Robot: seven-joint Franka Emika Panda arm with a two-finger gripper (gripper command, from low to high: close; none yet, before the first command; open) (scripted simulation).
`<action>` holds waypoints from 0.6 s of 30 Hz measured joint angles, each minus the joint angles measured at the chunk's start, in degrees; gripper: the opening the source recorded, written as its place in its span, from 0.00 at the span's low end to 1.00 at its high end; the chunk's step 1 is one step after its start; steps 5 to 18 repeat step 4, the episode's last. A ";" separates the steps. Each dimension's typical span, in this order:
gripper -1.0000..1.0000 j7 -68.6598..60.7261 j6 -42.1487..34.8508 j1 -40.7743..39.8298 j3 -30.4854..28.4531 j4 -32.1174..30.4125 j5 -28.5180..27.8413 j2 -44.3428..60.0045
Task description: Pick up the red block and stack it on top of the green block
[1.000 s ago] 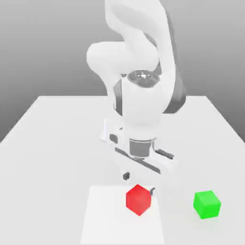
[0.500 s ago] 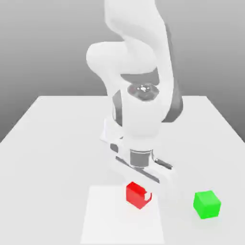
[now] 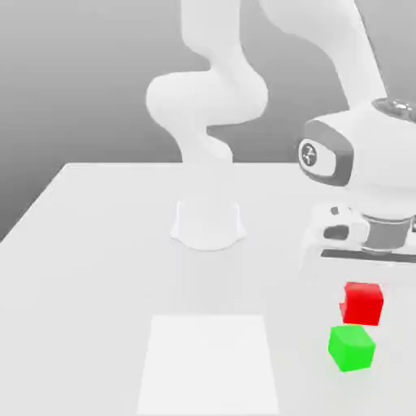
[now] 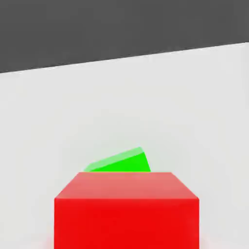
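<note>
At the exterior view's right, the red block (image 3: 363,304) is now held by the gripper (image 3: 362,294), off the desk (image 3: 89,284) and close to the green block (image 3: 351,348). Half a second ago it was still over the white square (image 3: 208,366), nearer the middle; the square has since been left behind, and the green block has not been shifted. So the pick is judged done and the carry nearly so; alignment, lowering and release are left. In this view the red block is seen just on the far side of the green one's outline, perhaps slightly to the right; the true height gap can't be told.

In the hand view, the red block is seen large and close, squared to the camera, with the green block partly hidden behind it. A turn between the two is shown more plainly here: the green edges are slanted against the red ones. Some centring, maybe a small twist, is probably needed before lowering; if released off-centre, the red block could be tipped off.
</note>
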 joint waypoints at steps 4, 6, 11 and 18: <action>1.00 0.64 1.18 0.45 -0.61 0.08 -0.92 1.33; 1.00 0.64 1.18 0.45 -0.61 0.08 -0.92 1.33; 1.00 0.64 1.18 0.45 -0.61 0.08 -0.92 1.33; 1.00 0.64 1.18 0.45 -0.61 0.08 -0.92 1.33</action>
